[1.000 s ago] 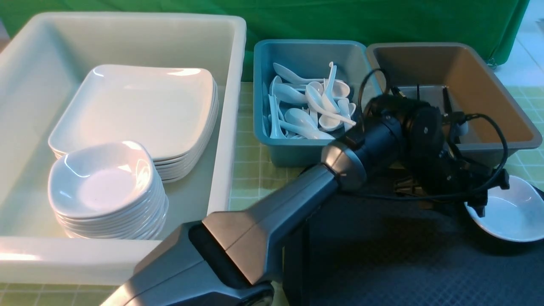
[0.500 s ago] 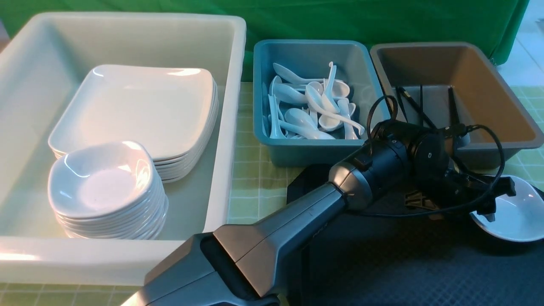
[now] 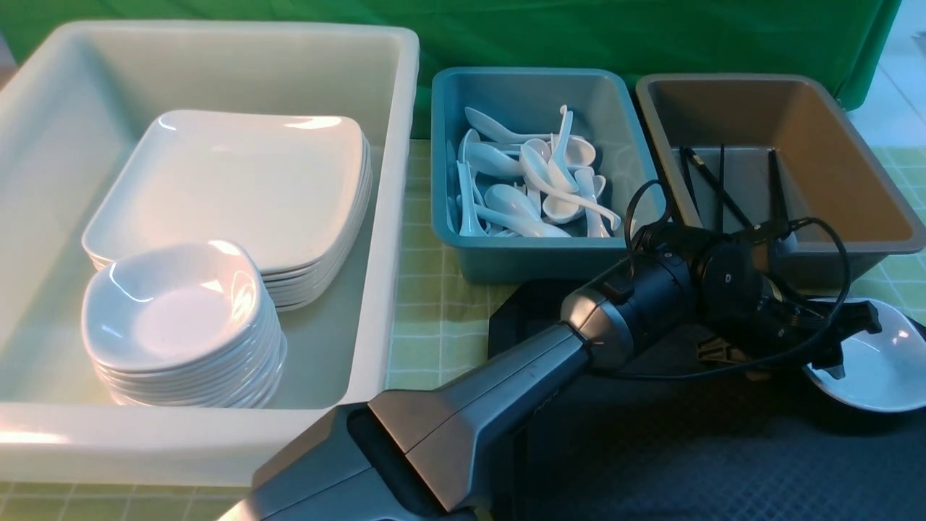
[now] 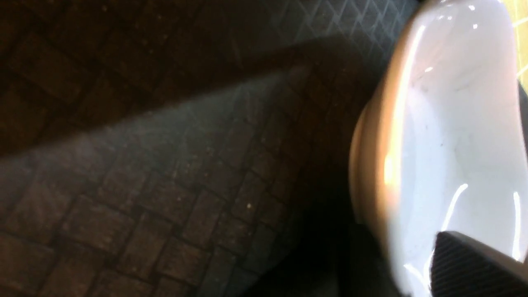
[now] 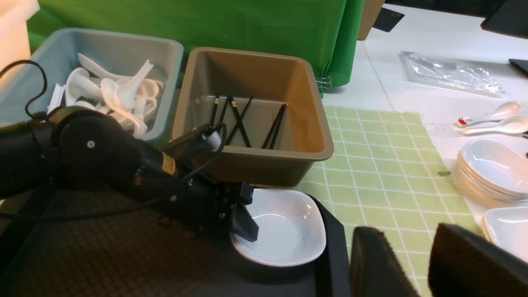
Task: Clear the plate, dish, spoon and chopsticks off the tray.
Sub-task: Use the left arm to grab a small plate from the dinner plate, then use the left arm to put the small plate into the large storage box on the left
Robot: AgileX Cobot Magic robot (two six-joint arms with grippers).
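Change: the left gripper has been brought down slightly at the dish. The bin's floor, covered a second ago, is now laid bare.
Meaning: chopsticks are seen lying in the brown bin, so that step is judged done. The dish is being taken on next.
Dish: it is set flat at the 2 o'clock corner of the tray, just at 6 o'clock of the brown bin.
Left pincer: one ribbed finger is laid inside the dish's rim. The rim is not clamped yet.
Right pincer: the right gripper is held off the tray at 3 o'clock, jaws apart, nothing between them.
Remaining: no plate or spoon is seen on the visible tray, though part is hidden by the left arm. Plates are stacked in the tub at 10 o'clock, and spoons are piled in the teal bin at 12 o'clock.
Dish make: glazed white, deep, rounded-square, with a thin upturned rim. It is judged slippery.
Tray make: matte black, diamond-embossed, with a raised rim.
Chopsticks: thin, straight and black, with pale tips.
Bins: smooth plastic with sloped walls.
Cloth: green, checked, spread beneath everything.
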